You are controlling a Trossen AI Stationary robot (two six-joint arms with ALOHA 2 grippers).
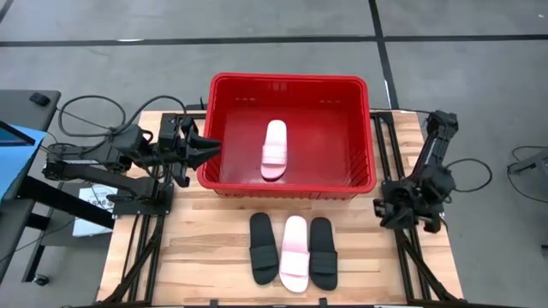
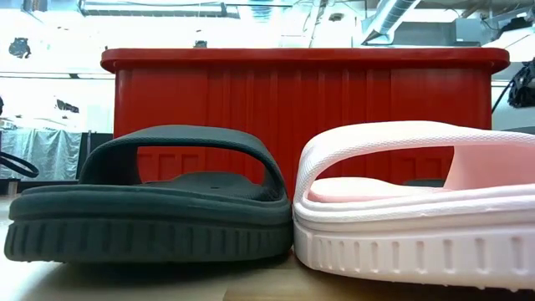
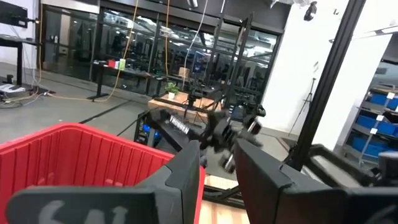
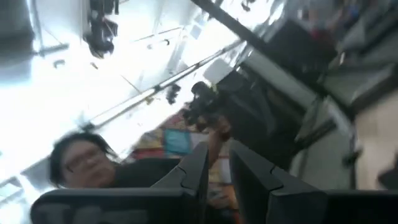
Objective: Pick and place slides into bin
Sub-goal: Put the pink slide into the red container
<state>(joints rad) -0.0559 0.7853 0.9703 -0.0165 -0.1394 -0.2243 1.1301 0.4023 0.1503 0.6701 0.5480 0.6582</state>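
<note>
Inside the bin (image 1: 218, 94) lies one pink slide (image 1: 275, 150); on the desk (image 1: 205, 257), two black slides (image 1: 263, 248) flank another pink one. Both end effectors (image 1: 205, 147) (image 1: 396, 208) hold nothing, fingers slightly parted.

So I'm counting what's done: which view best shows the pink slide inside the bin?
The high view: it looks down into the bin, where one pink slide lies on the floor. The low view shows only the bin's outer wall; the left wrist view its rim; the right wrist view neither.

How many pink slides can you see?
2. One pink slide lies inside the red bin; the other pink slide sits on the table between two black slides.
</note>
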